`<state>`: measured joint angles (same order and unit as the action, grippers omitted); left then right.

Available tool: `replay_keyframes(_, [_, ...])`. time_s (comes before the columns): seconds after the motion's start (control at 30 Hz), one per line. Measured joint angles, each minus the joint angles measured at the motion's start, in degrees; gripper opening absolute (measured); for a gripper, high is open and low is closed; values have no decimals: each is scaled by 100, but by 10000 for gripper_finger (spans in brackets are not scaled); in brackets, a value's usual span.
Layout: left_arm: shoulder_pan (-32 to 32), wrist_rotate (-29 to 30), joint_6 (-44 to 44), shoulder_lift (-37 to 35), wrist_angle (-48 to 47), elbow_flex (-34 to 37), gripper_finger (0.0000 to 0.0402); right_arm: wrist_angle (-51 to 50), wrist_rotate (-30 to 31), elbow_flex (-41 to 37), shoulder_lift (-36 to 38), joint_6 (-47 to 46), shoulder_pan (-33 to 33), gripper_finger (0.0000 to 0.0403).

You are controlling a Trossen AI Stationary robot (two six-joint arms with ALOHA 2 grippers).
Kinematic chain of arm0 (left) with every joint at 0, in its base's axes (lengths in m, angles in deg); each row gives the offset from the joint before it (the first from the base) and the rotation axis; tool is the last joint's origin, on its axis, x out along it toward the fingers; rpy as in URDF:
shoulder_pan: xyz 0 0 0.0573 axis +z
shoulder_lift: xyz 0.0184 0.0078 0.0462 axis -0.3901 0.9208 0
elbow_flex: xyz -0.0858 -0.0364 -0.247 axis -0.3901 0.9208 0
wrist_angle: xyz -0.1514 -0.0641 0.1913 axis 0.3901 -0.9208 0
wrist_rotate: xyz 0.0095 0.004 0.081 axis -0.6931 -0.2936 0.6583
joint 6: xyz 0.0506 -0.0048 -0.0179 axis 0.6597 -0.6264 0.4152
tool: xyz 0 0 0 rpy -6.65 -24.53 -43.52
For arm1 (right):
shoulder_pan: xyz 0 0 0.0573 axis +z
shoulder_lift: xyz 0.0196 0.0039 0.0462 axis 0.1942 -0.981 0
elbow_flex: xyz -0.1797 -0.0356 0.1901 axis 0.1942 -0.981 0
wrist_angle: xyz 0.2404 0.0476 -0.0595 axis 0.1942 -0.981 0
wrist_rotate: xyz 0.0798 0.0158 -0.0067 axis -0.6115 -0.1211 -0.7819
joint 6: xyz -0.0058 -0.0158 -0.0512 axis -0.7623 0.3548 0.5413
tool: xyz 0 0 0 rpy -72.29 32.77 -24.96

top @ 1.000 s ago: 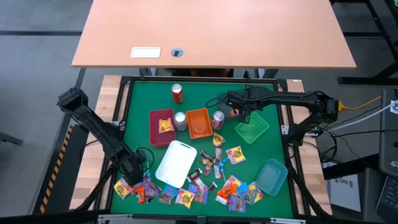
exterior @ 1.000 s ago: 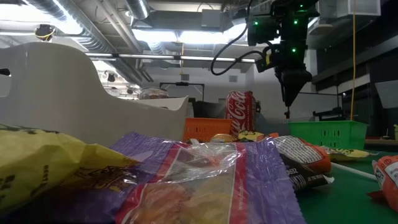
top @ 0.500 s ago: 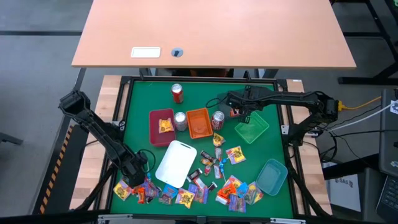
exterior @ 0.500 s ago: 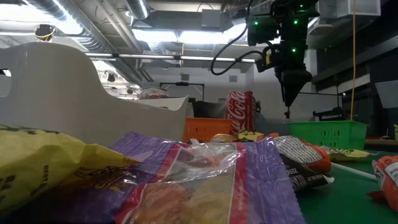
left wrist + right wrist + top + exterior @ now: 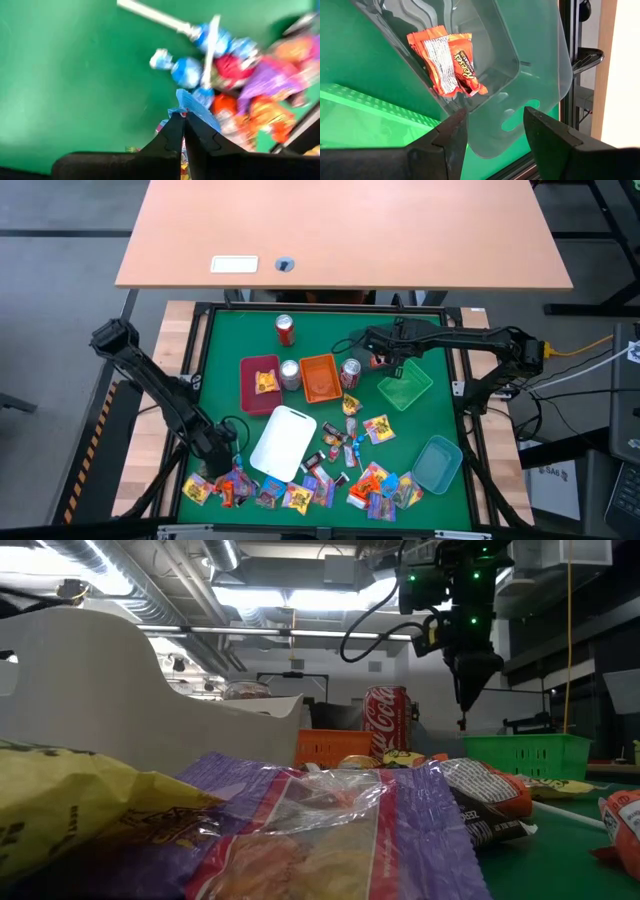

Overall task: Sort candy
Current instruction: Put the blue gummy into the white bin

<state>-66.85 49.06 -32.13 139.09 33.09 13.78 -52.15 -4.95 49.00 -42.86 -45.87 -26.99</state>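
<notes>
The candy (image 5: 300,485) lies strewn along the near part of the green mat, in blue, orange, purple and yellow wrappers. My left gripper (image 5: 223,452) hangs at the pile's left end, shut on a blue-wrapped candy (image 5: 196,106); more blue, red and orange sweets (image 5: 235,75) lie just beyond it. My right gripper (image 5: 386,361) stands open and holds nothing, above the far edge of the green tray (image 5: 405,385). Its wrist view shows two orange candies (image 5: 447,60) lying in a grey-teal tray (image 5: 535,55). My left gripper pinches the blue wrapper's loose edge (image 5: 186,102) between its two fingertips (image 5: 175,127), coming steeply from above. The wrapper sticks out past the tips toward the pile. Whether the candy is clear of the mat, I cannot tell.
A maroon tray (image 5: 259,395) with a yellow candy, an orange tray (image 5: 319,377), a white tray (image 5: 284,442) and a teal tray (image 5: 437,463) stand on the mat. Three cans (image 5: 285,330), (image 5: 290,373), (image 5: 350,372) stand among them. The mat's far left is bare.
My left gripper has dipped toward the left end of the candy pile and come up again a little. My right arm has kept still.
</notes>
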Motion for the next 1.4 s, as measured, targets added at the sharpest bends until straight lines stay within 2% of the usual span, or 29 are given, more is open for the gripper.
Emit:
replay_keyframes(0.23, [267,533,47,-534,0,0,0,-213,0,0,0,0,0,191])
replay_keyframes(0.47, [511,725,80,-912,86,0,0,-445,0,0,0,-1,0,191])
replay_keyframes(0.67, [736,861,602,-1070,1183,0,0,-717,-13,0,72,-8,7,191])
replay_keyframes(0.87, [998,1861,1468,-1039,2596,-4,0,-1140,-190,2,367,-245,7,191])
replay_keyframes(1.03, [1218,2631,2645,-957,3381,-9,0,-1168,-1148,2,707,-489,7,191])
replay_keyframes(1.17, [1369,2861,3566,-772,3927,-9,0,-995,-1908,2,904,-495,168,191])
replay_keyframes(1.4, [1501,2861,4796,-199,4781,-9,0,-377,-1996,7,1014,-787,1166,191])
